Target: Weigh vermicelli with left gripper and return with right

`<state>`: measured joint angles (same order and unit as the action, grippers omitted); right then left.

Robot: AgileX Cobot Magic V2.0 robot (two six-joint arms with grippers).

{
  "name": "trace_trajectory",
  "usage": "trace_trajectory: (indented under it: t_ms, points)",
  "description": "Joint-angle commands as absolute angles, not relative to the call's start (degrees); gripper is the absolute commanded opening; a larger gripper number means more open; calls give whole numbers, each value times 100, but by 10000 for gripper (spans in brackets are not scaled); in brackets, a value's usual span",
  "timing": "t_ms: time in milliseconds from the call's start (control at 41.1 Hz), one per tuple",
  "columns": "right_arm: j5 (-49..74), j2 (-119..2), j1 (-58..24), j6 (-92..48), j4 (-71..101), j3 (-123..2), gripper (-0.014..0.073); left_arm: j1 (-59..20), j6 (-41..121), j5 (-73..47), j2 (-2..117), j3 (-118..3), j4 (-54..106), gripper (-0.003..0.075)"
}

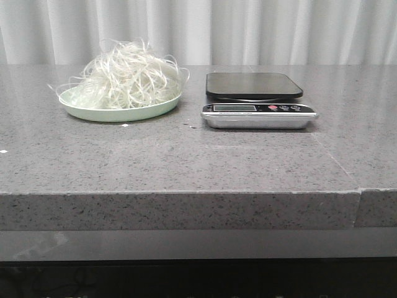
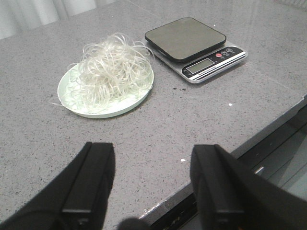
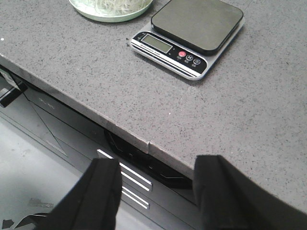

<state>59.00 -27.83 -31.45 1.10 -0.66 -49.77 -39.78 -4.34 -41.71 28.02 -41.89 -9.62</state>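
The vermicelli (image 1: 131,77) is a fluffy whitish tangle heaped on a pale green plate (image 1: 80,110) at the back left of the grey counter. It also shows in the left wrist view (image 2: 110,72). A silver kitchen scale (image 1: 257,116) with a dark platform (image 1: 253,85) stands to the plate's right, with nothing on it. My left gripper (image 2: 152,179) is open and empty, over the counter's front edge, well short of the plate. My right gripper (image 3: 158,191) is open and empty, at the front edge, short of the scale (image 3: 189,36). Neither gripper shows in the front view.
The grey speckled counter (image 1: 186,161) has a seam (image 1: 338,164) running to its front edge on the right. White curtains hang behind it. Below the front edge is a dark cabinet face with bright strips (image 3: 129,177).
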Motion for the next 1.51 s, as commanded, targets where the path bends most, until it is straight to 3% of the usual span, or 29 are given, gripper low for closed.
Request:
trace_trajectory:
  t_ms: [0, 122, 219, 462, 1071, 1484]
  points:
    - [5576, -2809, -3105, 115, -127, -5105, 414, -3979, -489, -3737, 2846, -4336, -954, 418]
    - [5560, -2809, -3105, 115, -127, -5105, 274, -3979, -489, -3737, 2846, -4336, -954, 409]
    - [5556, -2809, -3105, 115, -127, -5105, 157, -3979, -489, -3737, 2846, -4336, -954, 345]
    - [5554, -2809, -3105, 115, -136, -5103, 168, -3979, -489, -3737, 2846, -4336, -954, 137]
    - [5558, -2809, -3105, 115, -136, -5103, 168, -3889, -489, -3638, 2704, -4167, -954, 145]
    - [5558, -2809, -3105, 115, -136, -5103, 168, -1465, -489, -1734, 704, -1870, 144, 145]
